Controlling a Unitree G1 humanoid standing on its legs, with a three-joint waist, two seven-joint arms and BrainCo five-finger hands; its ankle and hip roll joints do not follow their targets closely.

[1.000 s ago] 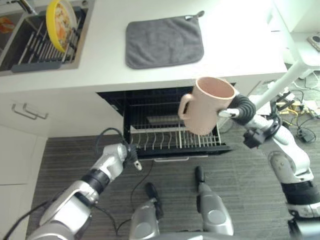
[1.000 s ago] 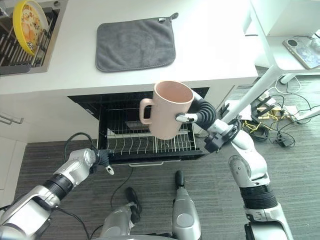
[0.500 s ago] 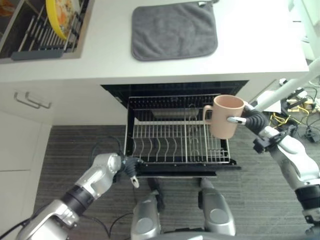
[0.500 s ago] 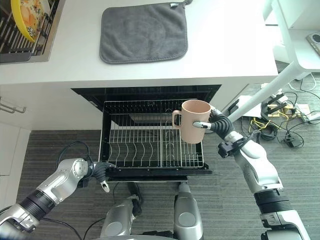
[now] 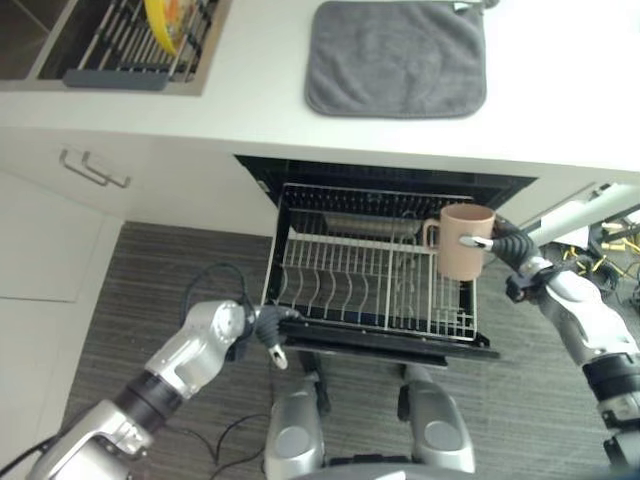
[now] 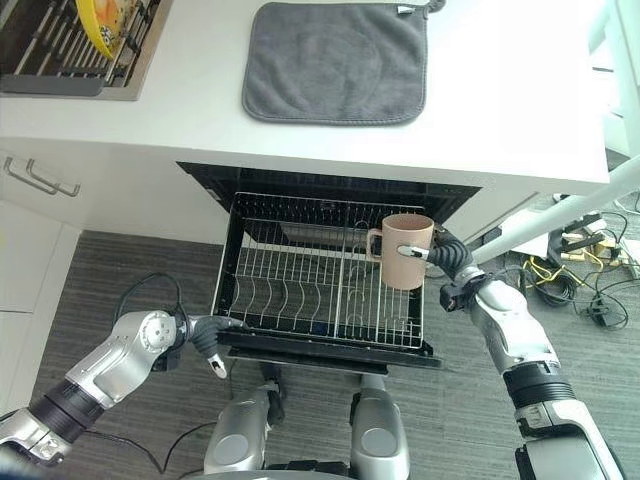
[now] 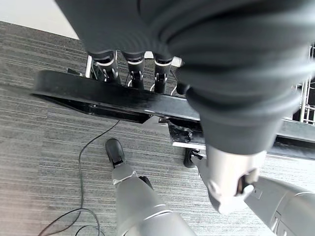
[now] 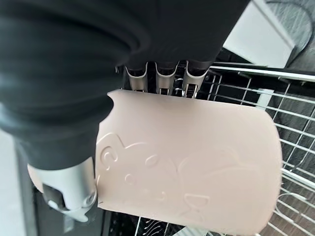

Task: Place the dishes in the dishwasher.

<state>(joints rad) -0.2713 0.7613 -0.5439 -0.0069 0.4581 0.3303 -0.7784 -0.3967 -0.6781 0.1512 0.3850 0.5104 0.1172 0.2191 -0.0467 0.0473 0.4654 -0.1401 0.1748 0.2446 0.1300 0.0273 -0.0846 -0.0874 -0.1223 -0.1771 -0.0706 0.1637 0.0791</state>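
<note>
A pale pink mug (image 5: 462, 245) with a raised bear pattern (image 8: 187, 172) is tipped well forward over the right side of the pulled-out wire dishwasher rack (image 5: 350, 285), its handle pointing left. My right hand (image 6: 447, 257) is shut on its side, fingers (image 8: 160, 78) behind it and thumb across the front. Whether the mug touches the rack I cannot tell. My left hand (image 5: 262, 325) is at the rack's front left corner, fingers (image 7: 133, 64) hooked over the black front rail (image 7: 98, 96) and thumb (image 7: 226, 187) below it.
A grey mat (image 5: 397, 58) lies on the white counter (image 5: 250, 110) above the dishwasher opening. A yellow plate (image 6: 100, 20) stands in the sink's drying rack (image 5: 130, 50) at the far left. White cupboards with a handle (image 5: 92, 170) are left of the dishwasher.
My right hand has carried the mug down from counter height to just over the rack's right side. The rack stands further out. The view has shifted as well.
</note>
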